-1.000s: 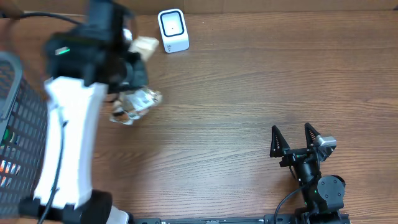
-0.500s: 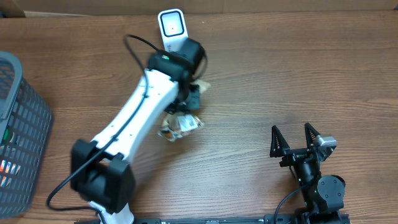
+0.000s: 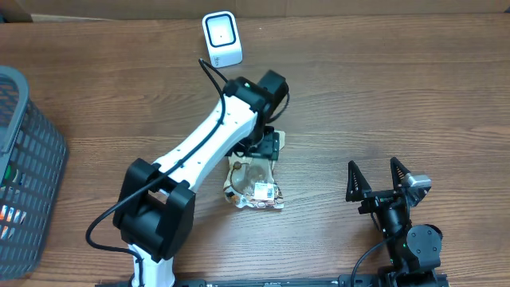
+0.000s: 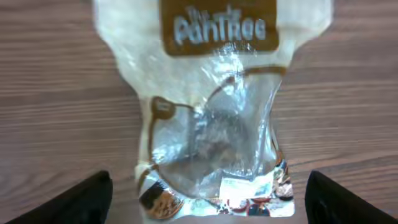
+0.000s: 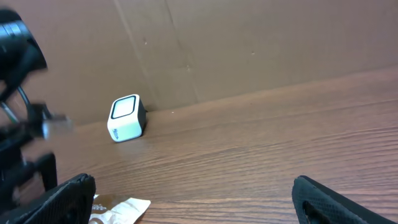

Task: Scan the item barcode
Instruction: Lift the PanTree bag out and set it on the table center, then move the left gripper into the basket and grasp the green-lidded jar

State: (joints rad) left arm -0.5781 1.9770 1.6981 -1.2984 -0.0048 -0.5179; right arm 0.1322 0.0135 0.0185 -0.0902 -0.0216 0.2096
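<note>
Left wrist, left fingers (image 4: 74, 202) wide apart, pouch (image 4: 211, 124) seemingly lying loose, right fingers (image 3: 353, 179) wide

From my station, the desk (image 3: 382, 104) fills the overhead feed: brown wood, with the grain running left to right. The same boards show in the left wrist feed (image 4: 56, 93) and in the right wrist feed (image 5: 280, 143). At the desk's left edge I see a dark grey mesh basket (image 3: 32, 151), cut off by the frame so only its right part shows. Through its mesh I pick out something green (image 3: 8, 171) and, nearer me, something red-orange (image 3: 6, 214); I cannot tell what either is. Along the far side stands a plain brown cardboard wall (image 5: 249, 43), creased vertically and meeting the desk at its back edge.
</note>
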